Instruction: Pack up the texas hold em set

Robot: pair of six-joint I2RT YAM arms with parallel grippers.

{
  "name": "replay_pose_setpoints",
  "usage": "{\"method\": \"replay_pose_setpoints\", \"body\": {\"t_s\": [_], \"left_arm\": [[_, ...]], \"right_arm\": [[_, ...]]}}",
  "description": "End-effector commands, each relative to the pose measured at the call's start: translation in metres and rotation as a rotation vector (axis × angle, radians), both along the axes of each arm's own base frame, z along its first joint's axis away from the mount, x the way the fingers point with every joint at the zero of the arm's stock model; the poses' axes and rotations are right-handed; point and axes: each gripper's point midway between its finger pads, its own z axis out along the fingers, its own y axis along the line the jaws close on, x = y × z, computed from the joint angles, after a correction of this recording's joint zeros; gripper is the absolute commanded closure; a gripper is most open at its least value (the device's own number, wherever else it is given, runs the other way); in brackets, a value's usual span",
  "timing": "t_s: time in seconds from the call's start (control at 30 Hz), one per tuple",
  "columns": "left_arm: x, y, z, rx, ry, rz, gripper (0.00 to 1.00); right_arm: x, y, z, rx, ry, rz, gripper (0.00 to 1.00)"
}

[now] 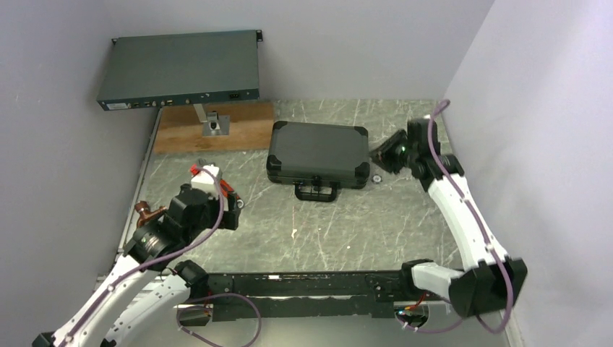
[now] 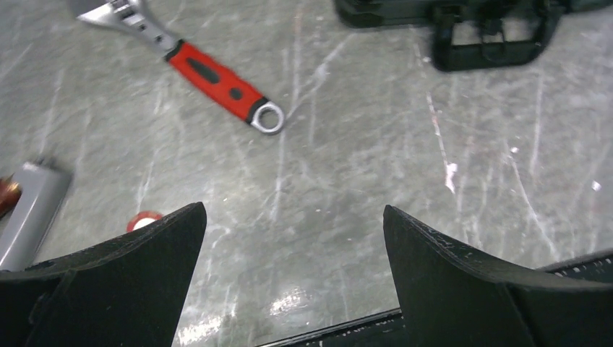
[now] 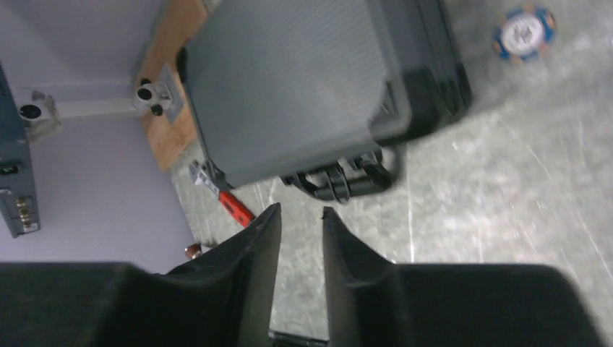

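The black hard case [image 1: 318,150] lies closed mid-table, its handle [image 1: 316,191] toward the near side. It also shows in the right wrist view [image 3: 303,79], and its handle shows in the left wrist view [image 2: 491,36]. A blue-and-orange striped poker chip [image 3: 524,32] lies on the table by the case's right near corner [image 1: 376,177]. My right gripper [image 1: 382,155] hovers at the case's right end; its fingers [image 3: 253,246] stand a narrow gap apart and hold nothing. My left gripper [image 1: 217,206] is wide open and empty over bare table, left of the case. A small round red-and-white thing [image 2: 144,219] peeks from behind its left finger. The card box is out of view.
A red-handled wrench [image 2: 217,76] lies left of the case, also in the right wrist view [image 3: 231,202]. A large grey electronics box [image 1: 181,69] sits at the back left on a stand over a wooden board [image 1: 246,130]. A grey object [image 2: 32,210] lies at the far left.
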Motion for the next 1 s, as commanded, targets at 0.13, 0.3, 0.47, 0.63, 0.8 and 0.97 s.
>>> {"method": "replay_pose_setpoints", "body": {"t_s": [0.13, 0.3, 0.47, 0.63, 0.8, 0.97], "left_arm": [[0.052, -0.091, 0.064, -0.058, -0.020, -0.317, 0.05], [0.094, -0.122, 0.073, -0.015, -0.017, -0.365, 0.05], [0.123, -0.148, 0.068, 0.006, 0.016, -0.405, 0.06], [0.147, -0.165, 0.053, 0.004, 0.062, -0.415, 0.07], [0.172, -0.176, 0.036, 0.008, 0.101, -0.425, 0.08], [0.194, -0.173, 0.000, 0.021, 0.188, -0.406, 0.10]], "right_arm": [[0.084, 0.017, 0.008, -0.064, -0.073, 0.124, 0.94], [0.096, 0.021, -0.051, -0.082, 0.054, 0.159, 1.00], [0.076, 0.019, -0.119, -0.115, 0.241, 0.211, 1.00], [0.042, 0.011, -0.158, -0.143, 0.349, 0.219, 1.00], [0.027, 0.006, -0.166, -0.167, 0.373, 0.239, 1.00], [0.031, 0.003, -0.148, -0.193, 0.340, 0.246, 1.00]]}}
